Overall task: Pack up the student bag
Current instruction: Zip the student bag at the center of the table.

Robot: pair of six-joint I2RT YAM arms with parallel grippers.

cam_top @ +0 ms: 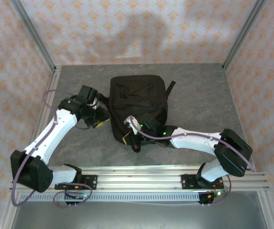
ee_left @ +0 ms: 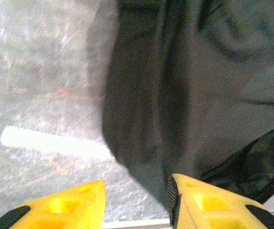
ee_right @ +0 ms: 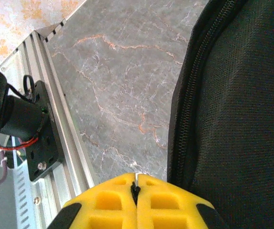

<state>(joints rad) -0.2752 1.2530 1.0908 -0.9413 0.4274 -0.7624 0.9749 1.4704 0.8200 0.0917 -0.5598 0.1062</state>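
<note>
Top external view puts the student bag [cam_top: 139,102] flat in the middle of the counter [cam_top: 198,95], with both our arms reaching to its near-left corner. Our left end effector [cam_top: 102,122] sits at the bag's left side. On the left wrist view its fingers [ee_left: 208,205] stand apart, a fold of black fabric hangs just beside one of them, and nothing is clamped. Our right end effector [cam_top: 129,138] is at the near corner, fingers pressed together just beside the zipper [ee_right: 187,109]; we cannot tell whether anything thin is pinched there. We judge the main risk to be the soft fabric: a nudge could bunch it or drag the whole bag instead of opening it. With both end effectors near each other, a careless sweep could knock them together. The strap [cam_top: 171,87] at the far corner could also snag. Open counter lies to the right of the bag, with only a narrow strip beyond it. Room is tighter on the left, toward the frame post [cam_top: 36,38], and on the near side, where the rail [cam_top: 175,171] runs close by.
</note>
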